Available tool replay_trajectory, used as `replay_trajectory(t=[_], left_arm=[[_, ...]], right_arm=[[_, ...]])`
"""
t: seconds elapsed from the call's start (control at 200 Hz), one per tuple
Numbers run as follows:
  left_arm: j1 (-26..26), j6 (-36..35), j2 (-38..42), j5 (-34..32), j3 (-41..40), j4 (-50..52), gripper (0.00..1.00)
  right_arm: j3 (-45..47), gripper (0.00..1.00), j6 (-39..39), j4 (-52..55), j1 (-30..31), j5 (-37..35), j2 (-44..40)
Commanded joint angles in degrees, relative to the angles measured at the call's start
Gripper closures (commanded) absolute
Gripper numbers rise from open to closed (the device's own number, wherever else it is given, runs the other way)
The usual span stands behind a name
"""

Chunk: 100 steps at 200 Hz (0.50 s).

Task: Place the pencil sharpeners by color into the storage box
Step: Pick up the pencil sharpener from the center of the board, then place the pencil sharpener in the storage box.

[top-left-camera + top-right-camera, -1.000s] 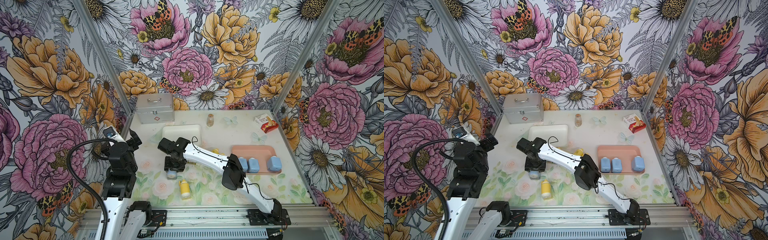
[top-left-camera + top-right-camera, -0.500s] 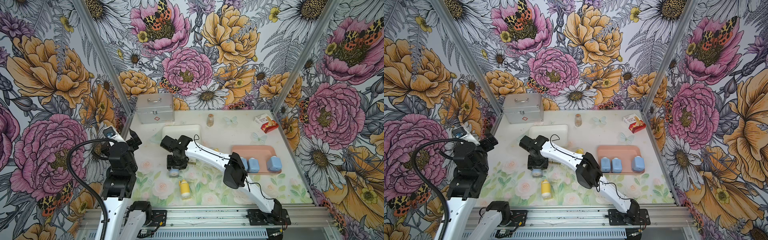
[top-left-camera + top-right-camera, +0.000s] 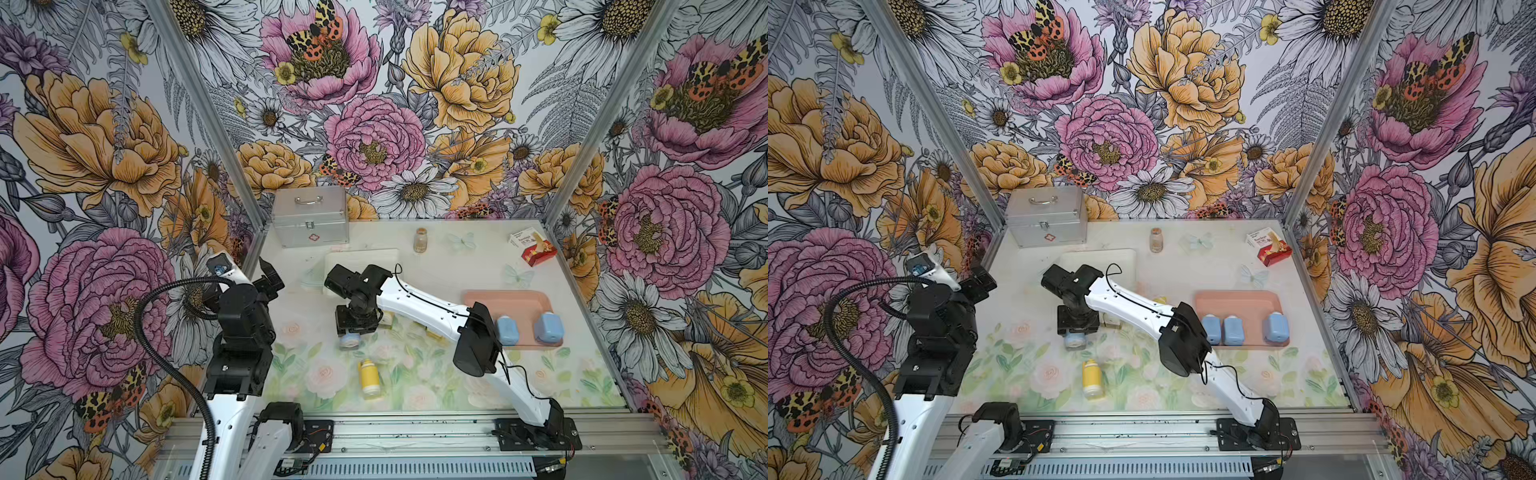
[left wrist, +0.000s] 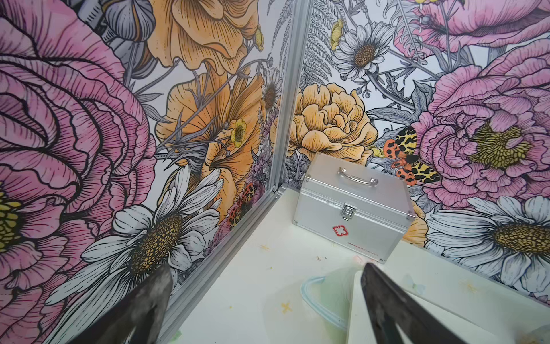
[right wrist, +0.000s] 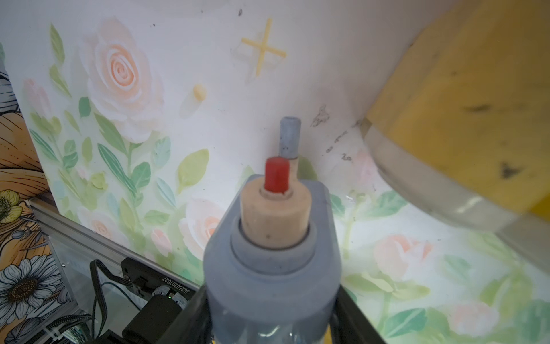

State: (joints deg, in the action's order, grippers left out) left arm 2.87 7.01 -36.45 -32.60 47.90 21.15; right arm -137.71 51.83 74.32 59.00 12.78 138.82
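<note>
Shifted slightly toward the pink tray (image 3: 507,301) since a second ago, the right end effector (image 3: 353,332) grips a light blue sharpener (image 5: 270,268) over the tabletop (image 3: 457,257); three blue sharpeners (image 3: 1233,330) stand in that tray, a yellow sharpener (image 3: 369,376) lies loose, the left end effector (image 4: 265,269) gapes empty

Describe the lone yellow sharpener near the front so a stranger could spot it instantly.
Find the metal rail along the front edge of the table. Just behind it, on the printed roses, a yellow pencil sharpener lies alone. It is the only yellow one out in the open; the blue sharpeners stand on the pink tray.
</note>
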Motion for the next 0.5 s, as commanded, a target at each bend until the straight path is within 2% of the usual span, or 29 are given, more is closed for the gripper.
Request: replay_trajectory(t=[0.0,0.495], left_arm=[[0.55,-1.12,-0.16,-1.26,-1.04,-0.88,0.01],[0.93,-1.38,-0.58,-1.46,-1.13,-0.86,0.01]], right_arm=[[0.34,0.63,-2.63,0.03,-0.3,0.98,-3.6],[0.43,0.64,-7.84,3.89,-0.68,0.09,-5.31]])
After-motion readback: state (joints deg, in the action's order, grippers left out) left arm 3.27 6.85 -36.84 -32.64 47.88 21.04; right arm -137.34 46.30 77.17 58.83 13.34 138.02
